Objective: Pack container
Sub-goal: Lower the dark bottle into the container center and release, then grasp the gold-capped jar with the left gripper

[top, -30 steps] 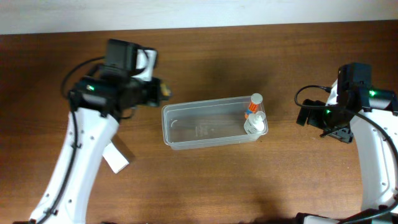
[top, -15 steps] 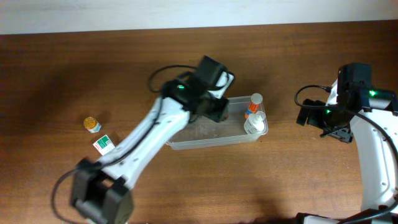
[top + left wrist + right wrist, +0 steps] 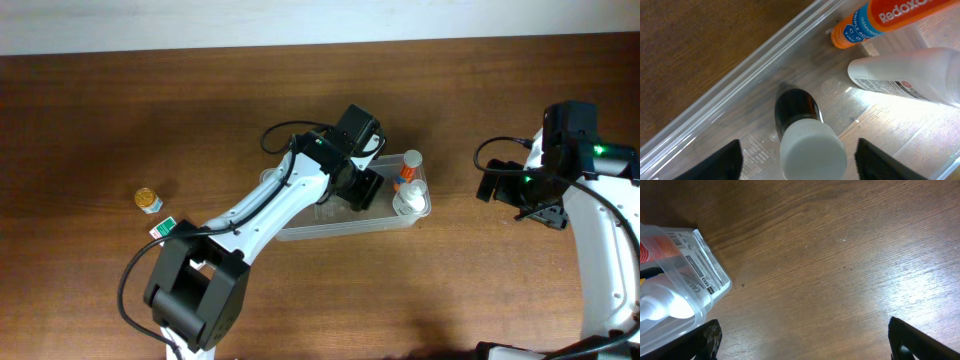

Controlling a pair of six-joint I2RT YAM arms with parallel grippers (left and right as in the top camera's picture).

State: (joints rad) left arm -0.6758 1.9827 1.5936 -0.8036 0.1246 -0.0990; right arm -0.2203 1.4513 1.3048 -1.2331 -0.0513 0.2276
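Note:
The clear container (image 3: 300, 225) lies mid-table, and its rim (image 3: 740, 75) crosses the left wrist view. At its right end are an orange tube (image 3: 404, 173) (image 3: 875, 20) and a white bottle (image 3: 410, 198) (image 3: 910, 75). My left gripper (image 3: 361, 187) (image 3: 800, 162) hangs open over the tub's middle. Between its fingers (image 3: 725, 160) is a dark bottle with a white cap (image 3: 807, 142), inside the tub, with a gap on each side. My right gripper (image 3: 522, 196) (image 3: 805, 347) is open over bare wood right of the container's corner (image 3: 710, 275).
A small yellow-capped jar (image 3: 148, 200) and a small green-and-white box (image 3: 165, 229) lie on the wood at the far left. The left arm stretches diagonally from the front left across the tub. The table's back edge runs along the top.
The left arm swung from left of the tub to over its middle. Its jaws, shut before, now stand apart with the dark bottle loose between them. The right arm is still.

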